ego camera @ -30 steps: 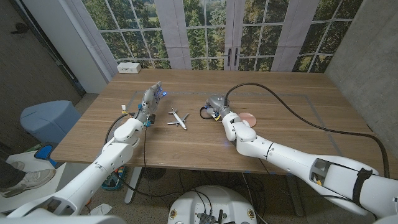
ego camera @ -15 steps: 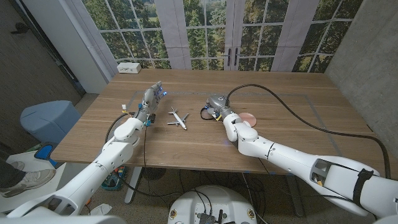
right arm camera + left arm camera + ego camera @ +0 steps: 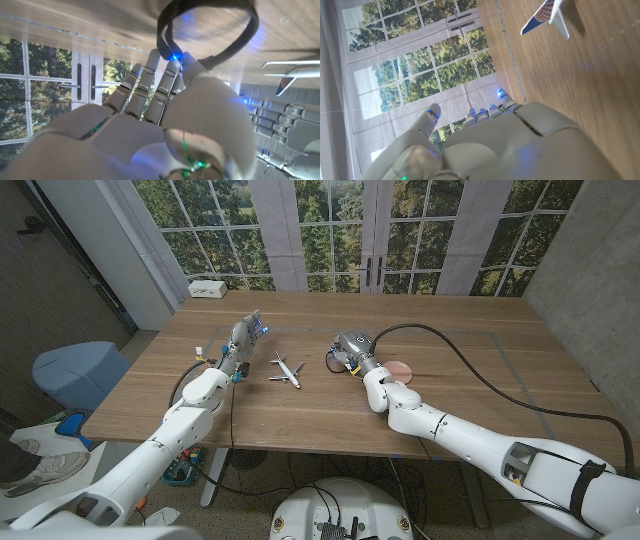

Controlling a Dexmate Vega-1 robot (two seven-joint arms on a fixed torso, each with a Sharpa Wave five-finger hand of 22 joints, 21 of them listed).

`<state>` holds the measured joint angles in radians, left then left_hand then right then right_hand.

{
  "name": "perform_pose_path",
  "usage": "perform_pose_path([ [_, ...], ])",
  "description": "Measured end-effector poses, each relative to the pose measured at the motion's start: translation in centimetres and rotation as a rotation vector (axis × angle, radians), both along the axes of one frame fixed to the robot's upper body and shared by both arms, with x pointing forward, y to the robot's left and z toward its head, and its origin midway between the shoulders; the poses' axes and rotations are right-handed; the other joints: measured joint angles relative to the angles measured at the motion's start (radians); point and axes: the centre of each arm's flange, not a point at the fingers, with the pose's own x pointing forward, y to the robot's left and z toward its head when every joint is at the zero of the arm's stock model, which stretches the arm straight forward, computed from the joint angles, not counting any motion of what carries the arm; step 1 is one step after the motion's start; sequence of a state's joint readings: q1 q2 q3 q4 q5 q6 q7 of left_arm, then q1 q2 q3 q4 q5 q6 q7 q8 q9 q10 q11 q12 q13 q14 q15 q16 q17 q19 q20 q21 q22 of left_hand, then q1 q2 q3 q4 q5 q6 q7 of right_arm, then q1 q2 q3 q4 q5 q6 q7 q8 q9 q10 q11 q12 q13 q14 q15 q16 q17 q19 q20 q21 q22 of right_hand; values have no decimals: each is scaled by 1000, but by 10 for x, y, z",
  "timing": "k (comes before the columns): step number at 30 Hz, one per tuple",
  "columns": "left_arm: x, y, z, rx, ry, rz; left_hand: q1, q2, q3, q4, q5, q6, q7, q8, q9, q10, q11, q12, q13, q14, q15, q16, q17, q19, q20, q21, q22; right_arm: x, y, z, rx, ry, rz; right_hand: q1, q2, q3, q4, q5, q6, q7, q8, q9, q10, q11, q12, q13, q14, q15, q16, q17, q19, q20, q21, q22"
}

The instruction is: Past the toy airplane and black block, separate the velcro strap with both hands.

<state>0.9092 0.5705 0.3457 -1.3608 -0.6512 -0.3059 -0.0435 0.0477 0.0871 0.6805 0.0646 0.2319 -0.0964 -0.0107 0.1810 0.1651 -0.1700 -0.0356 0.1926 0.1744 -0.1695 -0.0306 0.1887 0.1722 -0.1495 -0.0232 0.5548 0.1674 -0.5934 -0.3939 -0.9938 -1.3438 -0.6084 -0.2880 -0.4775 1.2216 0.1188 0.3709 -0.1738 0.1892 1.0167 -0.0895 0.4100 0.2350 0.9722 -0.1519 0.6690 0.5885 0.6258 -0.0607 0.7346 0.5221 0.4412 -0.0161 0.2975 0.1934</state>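
The black velcro strap (image 3: pixel 331 361) (image 3: pixel 210 27) hangs as a loop from my right hand just above the wooden table (image 3: pixel 300 415), just right of the white toy airplane (image 3: pixel 286 370) (image 3: pixel 294 75). My right hand (image 3: pixel 351 348) (image 3: pixel 165 115) is at the loop's right side. In the right wrist view its thumb and a fingertip pinch the strap's near end while the other fingers stay stretched out. My left hand (image 3: pixel 243 336) (image 3: pixel 485 140) stands left of the airplane with its fingers apart and pointing away, holding nothing. The plane's tail (image 3: pixel 547 14) lies ahead of it.
A pink round disc (image 3: pixel 400 370) lies right of my right hand, partly hidden by its forearm. A white box (image 3: pixel 207 288) sits at the table's far left corner. Grey tape lines (image 3: pixel 510 365) mark out a rectangle on the tabletop.
My right hand and forearm have shifted slightly to the right at the strap, and the cable has swung with them. The left hand and the airplane have stayed put.
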Motion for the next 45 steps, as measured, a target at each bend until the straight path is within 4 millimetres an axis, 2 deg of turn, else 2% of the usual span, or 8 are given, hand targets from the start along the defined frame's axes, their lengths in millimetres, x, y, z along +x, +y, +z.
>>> perform_pose_path([
  [6,-1,0,0,5,1,-2,0,0,1,-23,0,28,-5,1,0,0,0,4,0,0,9,0,0,22,11,-1,3,-2,-4,5,74,-60,22,3,3,0,0,-5,0,0,4,0,0,0,1,0,5,5,0,4,0,0,0,0],
  [9,-1,1,0,8,2,-2,13,4,-1,-48,-7,66,-15,12,5,13,13,5,0,11,20,0,-5,37,19,-11,3,-4,-7,8,129,-100,34,3,3,0,0,-5,0,0,4,0,0,0,1,0,9,2,0,4,0,0,0,0],
  [11,-2,1,0,9,2,-2,30,9,-3,-76,-16,94,-18,12,5,37,19,12,0,27,28,0,-5,51,26,-17,1,-5,-9,10,150,-118,38,3,3,-2,2,-5,0,0,4,0,0,0,1,0,11,0,0,4,0,0,0,0],
  [16,-4,2,1,27,3,12,90,0,10,-185,-47,168,-9,19,6,142,40,34,0,92,49,5,-2,102,53,-38,3,-7,-13,11,215,-156,47,3,3,-4,4,-7,0,0,8,0,0,0,1,0,11,0,-7,6,7,7,4,0],
  [21,-6,3,4,57,7,27,139,-4,19,-239,-55,267,20,39,10,224,48,48,5,157,63,13,-2,140,65,-60,3,-9,-15,12,277,-193,58,3,3,-4,4,-8,0,0,8,-2,0,0,4,0,13,3,-15,9,7,7,7,0],
  [28,-8,0,6,118,16,40,191,-19,24,-253,-55,330,29,50,14,295,34,59,10,198,68,13,-2,170,73,-71,5,-11,-17,13,339,-229,66,3,3,-8,8,-8,5,5,12,-4,6,6,4,0,25,0,-15,9,7,7,7,0],
  [36,-12,-8,17,204,4,60,246,-52,25,-253,-55,363,23,60,14,327,27,59,12,247,75,19,3,206,108,-75,7,-12,-18,12,410,-272,69,2,2,-8,8,-8,14,15,16,-6,13,13,4,0,44,-5,-15,17,11,11,7,0],
  [45,-14,-18,24,285,-11,88,290,-95,20,-257,-55,397,18,71,19,352,12,59,14,283,68,19,3,234,115,-75,7,-14,-17,13,451,-306,66,9,-15,-8,8,-8,24,19,16,-9,20,20,0,0,66,-5,-15,27,11,11,14,0],
])
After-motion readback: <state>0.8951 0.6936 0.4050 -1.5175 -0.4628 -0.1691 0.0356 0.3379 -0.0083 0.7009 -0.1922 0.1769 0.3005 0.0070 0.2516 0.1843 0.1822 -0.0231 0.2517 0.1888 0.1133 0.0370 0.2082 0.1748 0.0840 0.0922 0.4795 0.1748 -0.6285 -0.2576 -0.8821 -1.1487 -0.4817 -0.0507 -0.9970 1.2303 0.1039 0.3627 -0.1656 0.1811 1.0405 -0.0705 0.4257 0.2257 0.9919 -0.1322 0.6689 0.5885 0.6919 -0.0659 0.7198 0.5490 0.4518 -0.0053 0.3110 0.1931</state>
